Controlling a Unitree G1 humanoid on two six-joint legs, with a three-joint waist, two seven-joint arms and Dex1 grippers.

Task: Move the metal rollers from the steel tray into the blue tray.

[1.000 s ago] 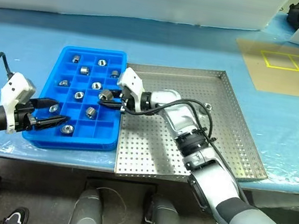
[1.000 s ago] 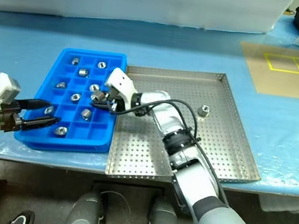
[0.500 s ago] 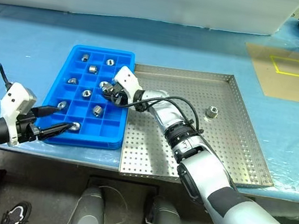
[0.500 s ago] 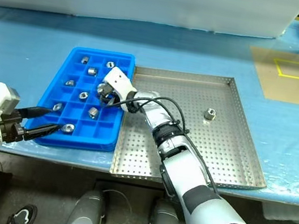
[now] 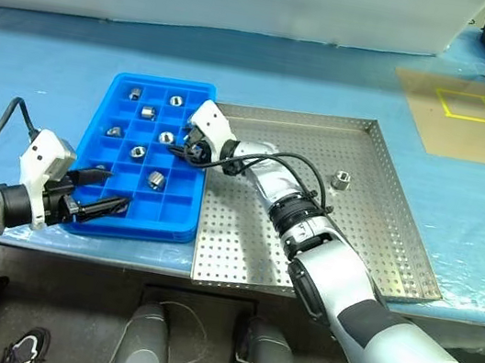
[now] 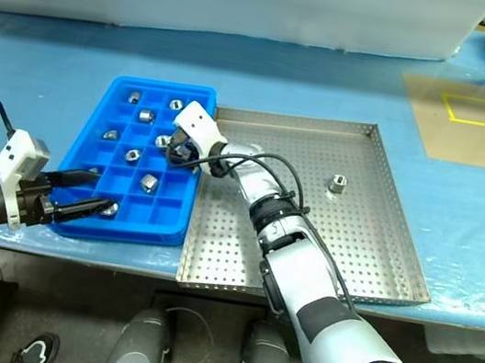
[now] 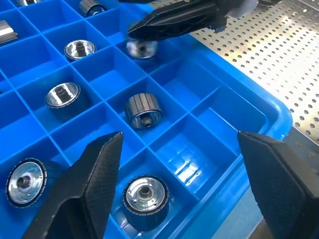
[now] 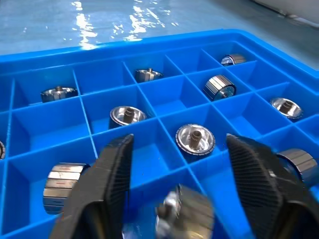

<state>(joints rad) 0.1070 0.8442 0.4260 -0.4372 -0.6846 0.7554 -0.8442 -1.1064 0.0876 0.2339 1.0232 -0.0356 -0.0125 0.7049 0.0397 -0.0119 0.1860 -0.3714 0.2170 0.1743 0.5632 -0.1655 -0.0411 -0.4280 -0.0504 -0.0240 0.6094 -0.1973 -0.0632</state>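
Observation:
The blue tray [image 5: 161, 224] lies left of the steel tray [image 5: 365, 230] and holds several metal rollers [image 5: 156, 180] in its cells. One roller [image 5: 343, 180] lies alone on the steel tray's perforated floor. My right gripper [image 5: 185, 147] hovers over the blue tray's right column. It is open, and in the right wrist view a blurred roller [image 8: 184, 216] sits loose between its fingers [image 8: 114, 174], above a cell. My left gripper [image 5: 115, 193] is open and empty at the blue tray's near left corner, above filled cells [image 7: 144, 194].
Both trays rest on a table with a blue cover [image 5: 51, 47]. A brown board with yellow rectangles [image 5: 478, 109] lies at the far right, beside dark cables. The table's front edge runs just below the trays.
My right gripper has gone from shut on a roller to open, and the roller now hangs loose between its fingers over the blue tray. The left gripper stays open.

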